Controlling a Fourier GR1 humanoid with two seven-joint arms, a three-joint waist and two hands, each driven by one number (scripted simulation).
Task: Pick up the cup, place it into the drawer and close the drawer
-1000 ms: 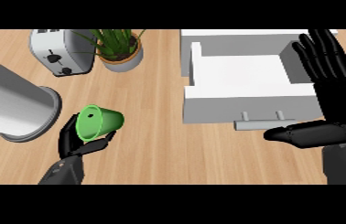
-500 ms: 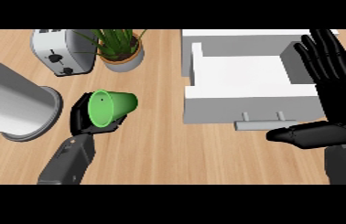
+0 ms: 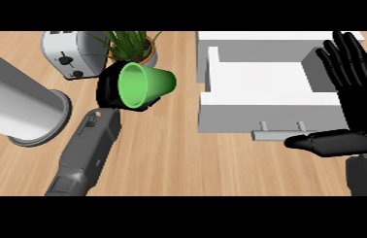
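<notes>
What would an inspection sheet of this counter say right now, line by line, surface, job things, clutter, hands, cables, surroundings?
Surface: wooden counter, bare in the middle.
Job's things: green cup held on its side, mouth toward the camera, left of the drawer; white drawer open, nothing seen inside, handle on the near side.
Clutter: toaster and potted plant at the far left; grey cylinder at the left edge.
Hands: left hand curled round the cup; right hand open at the right edge, fingers up, resting.
Cables: nothing seen.
Surroundings: nothing seen beyond the counter.
</notes>
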